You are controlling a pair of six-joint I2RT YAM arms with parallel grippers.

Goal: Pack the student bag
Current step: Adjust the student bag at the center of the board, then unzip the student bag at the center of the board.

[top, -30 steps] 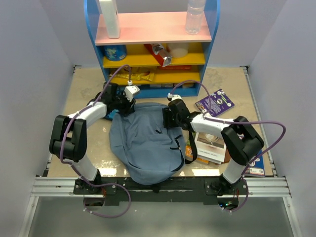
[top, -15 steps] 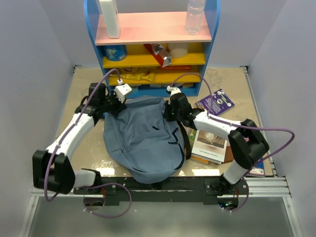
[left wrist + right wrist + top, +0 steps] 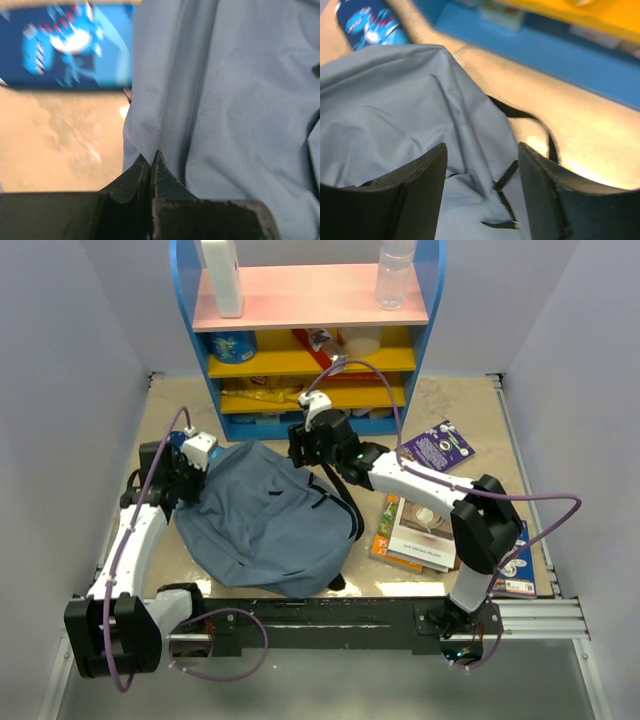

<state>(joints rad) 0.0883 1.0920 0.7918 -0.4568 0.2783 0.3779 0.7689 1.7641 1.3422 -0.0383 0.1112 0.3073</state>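
Note:
The student bag (image 3: 265, 520), a slate-blue backpack, lies flat on the table between the arms, its black strap (image 3: 345, 505) trailing off its right side. My left gripper (image 3: 185, 465) is at the bag's upper left corner. In the left wrist view that gripper (image 3: 151, 157) is shut on a pinched fold of the bag's fabric (image 3: 240, 100). My right gripper (image 3: 305, 445) hovers over the bag's top edge. Its jaws (image 3: 482, 150) stand open with nothing between them, the blue cloth (image 3: 395, 100) and a strap below.
A blue shelf unit (image 3: 310, 310) with pink and yellow boards stands just behind the bag. A bright-blue printed packet (image 3: 65, 45) lies on the table by the bag's upper left corner. Books (image 3: 420, 530) and a purple booklet (image 3: 435, 448) lie at the right.
My left gripper shut on the bag's edge and pulled the bag to the left. My right gripper closed, then opened again and moved left along the bag's top edge.

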